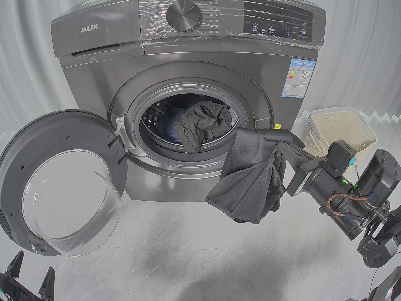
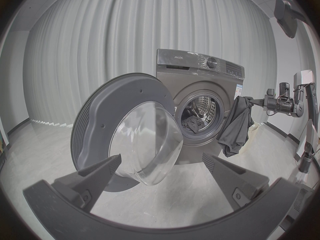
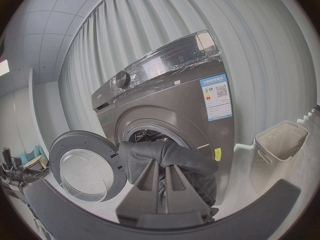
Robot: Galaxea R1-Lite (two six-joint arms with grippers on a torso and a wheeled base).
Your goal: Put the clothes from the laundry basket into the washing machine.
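- Two grippers sit nearest. L gripper (image 1: 31, 279) is low at left, jaws spread, holding nothing, w/ the swung-open door (image 1: 62, 180) just ahead of it.
- R gripper (image 1: 288, 141) is clenched on dark garment (image 1: 250, 176), which hangs in front of washing machine (image 1: 188, 63), covering the lower right of its opening.
- 2nd dark garment (image 1: 202, 124) is draped over the opening's lip, partly inside.
- Laundry basket (image 1: 338, 126) stands right of the machine, by curtain (image 1: 363, 42).

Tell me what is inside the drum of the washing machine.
A black garment lies in the drum, partly draped over its front rim. A bluish item shows behind it, mostly covered, so I cannot identify it.
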